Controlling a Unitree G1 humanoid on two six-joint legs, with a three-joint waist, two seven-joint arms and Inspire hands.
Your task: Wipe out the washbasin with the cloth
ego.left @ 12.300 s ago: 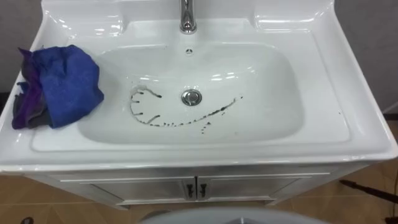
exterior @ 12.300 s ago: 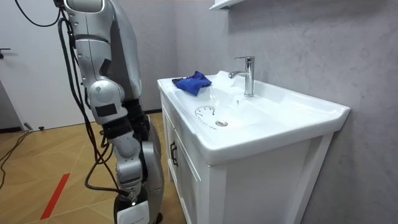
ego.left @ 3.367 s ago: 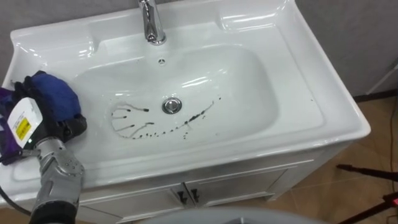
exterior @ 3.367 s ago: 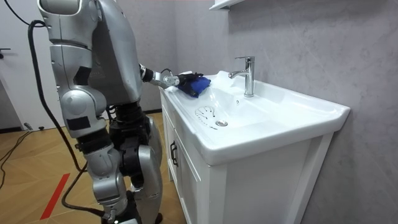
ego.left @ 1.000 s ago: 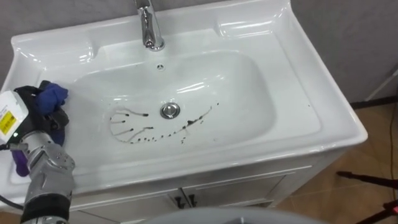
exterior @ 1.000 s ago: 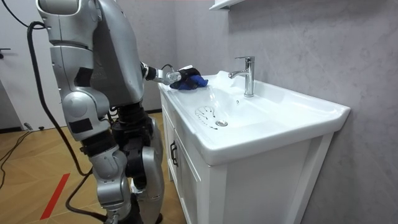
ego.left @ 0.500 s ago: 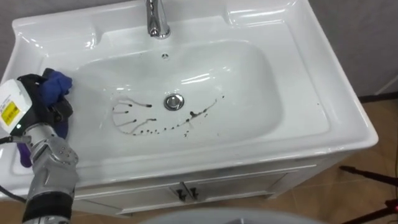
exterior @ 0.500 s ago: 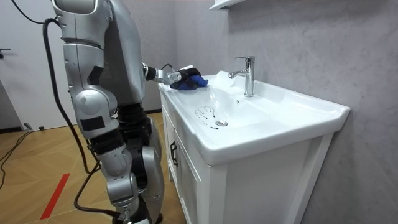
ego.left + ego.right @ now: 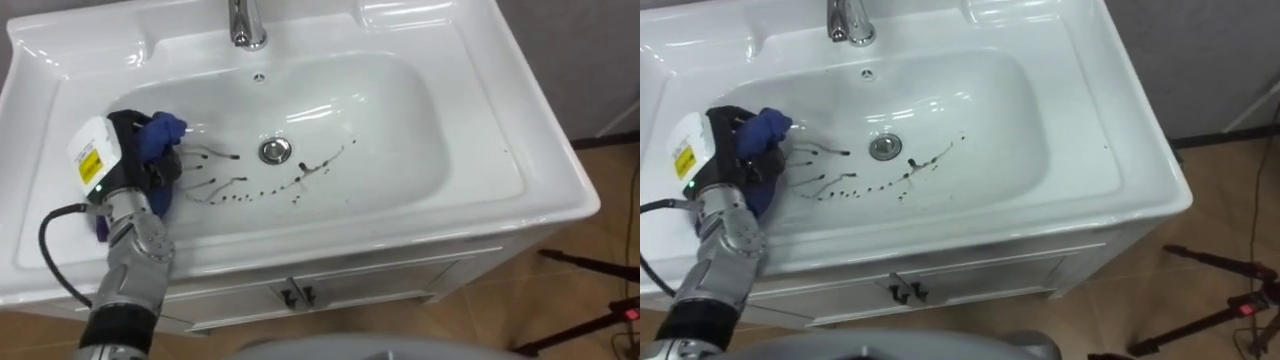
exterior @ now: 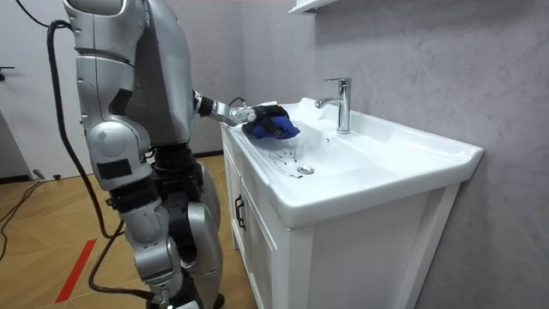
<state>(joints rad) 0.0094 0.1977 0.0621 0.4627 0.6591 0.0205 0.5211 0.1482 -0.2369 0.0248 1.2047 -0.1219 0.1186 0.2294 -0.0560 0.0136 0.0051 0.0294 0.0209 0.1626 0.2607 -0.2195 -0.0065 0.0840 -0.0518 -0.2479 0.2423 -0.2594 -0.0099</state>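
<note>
Your left robot hand (image 9: pixel 128 172) is clenched round the blue cloth (image 9: pixel 160 134), evidently so that a wad juts past the fingers as a wiping face; the cloth sits at the fingertips, over the slope of the basin (image 9: pixel 420 130); contact cannot be confirmed; the dark marks (image 9: pixel 250 188) begin just beyond the robot hand, towards the drain (image 9: pixel 275 150), and look unwiped.

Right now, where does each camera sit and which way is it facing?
Left eye view: on the robot's head, looking down into the basin; left robot hand, shut on the blue cloth, shows lower left.
Right eye view: beside it, same downward look, same arm.
Room view: off the vanity's corner, facing robot and basin; most of its body shows.
Shared: all show cloth, faucet, stains.
</note>
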